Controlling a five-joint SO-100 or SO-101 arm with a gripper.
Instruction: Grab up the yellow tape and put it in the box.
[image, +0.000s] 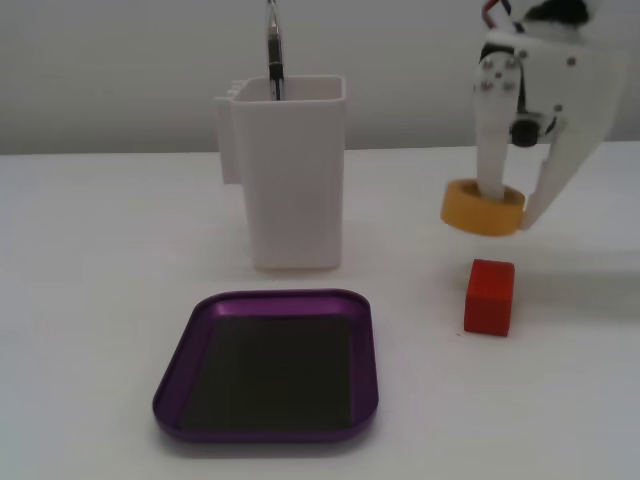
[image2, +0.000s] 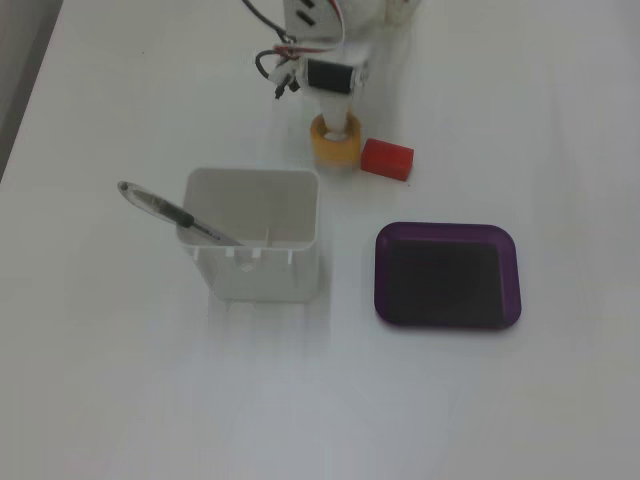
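The robot's white gripper (image: 512, 212) pinches the yellow tape (image: 483, 209). One finger (image: 490, 150) reaches down through the roll's hollow core and the other finger (image: 556, 180) presses against the outside wall, so the ring is caught between them. In the front fixed view the roll hangs tilted and clear of the table, well above its own shadow, which suggests it has been lifted for carrying.

Just below and in front of the tape sits a red block (image: 489, 297), apart from it. Further left, nearer the camera, lies the box (image: 268, 425), a shallow purple tray with a dark, empty floor, probably waiting to receive the roll. Behind the tray stands a tall white container (image: 290, 170) holding a pen (image: 273, 50).

In the higher fixed view, the gripper (image2: 336, 140) and tape (image2: 334, 146) sit beside the block (image2: 387, 158), with the tray (image2: 448, 230) well apart.
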